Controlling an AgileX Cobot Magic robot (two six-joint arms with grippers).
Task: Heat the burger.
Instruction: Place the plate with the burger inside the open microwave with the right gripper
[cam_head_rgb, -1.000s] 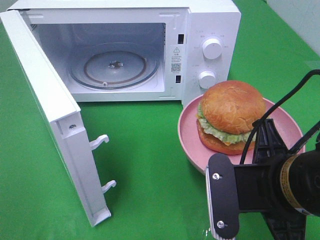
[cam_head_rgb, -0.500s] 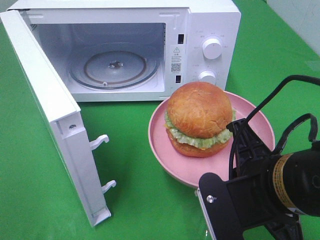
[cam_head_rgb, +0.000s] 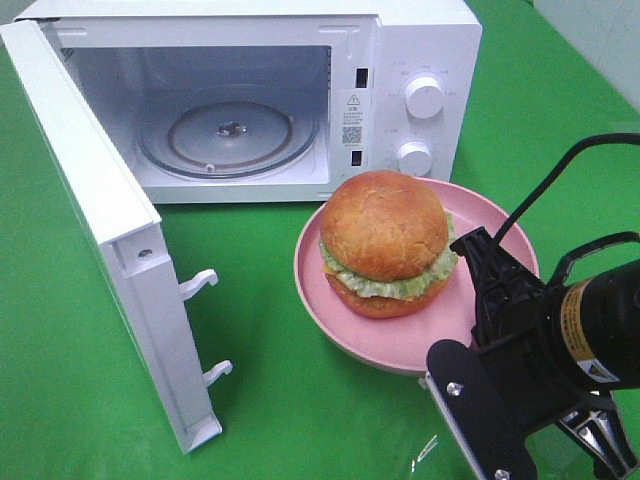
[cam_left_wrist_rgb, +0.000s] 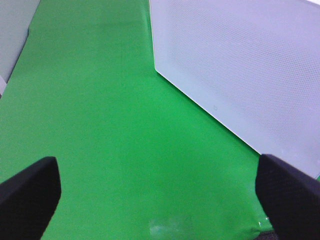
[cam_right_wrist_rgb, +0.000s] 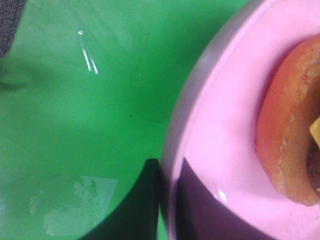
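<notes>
Since the right hand (cam_right_wrist_rgb: 167, 202) is pinched shut on the near-right rim of the pink plate (cam_head_rgb: 395, 350), with one finger over the lip and one under it, the burger (cam_head_rgb: 385, 243) is travelling with the plate rather than being grabbed itself. That's the big change: a second ago the plate was further right, out past the knobs (cam_head_rgb: 425, 97). Now it has come left and sits just in front of the microwave (cam_head_rgb: 420, 40), below the control panel and near the right edge of the opening. Most of that move came early and the last half second is only a small nudge. I can't tell whether the plate is lifted or sliding on the green tabletop (cam_head_rgb: 270, 330).

The burger is upright in the middle of the plate and doesn't look like it has shifted on it.

The door (cam_head_rgb: 90, 220) is swung wide open on the left and the glass turntable (cam_head_rgb: 228, 130) is bare, so my guess is the plate goes further left and then in.

The left hand (cam_left_wrist_rgb: 160, 200) is spread wide open with nothing in it, hanging over the tabletop beside the door.
</notes>
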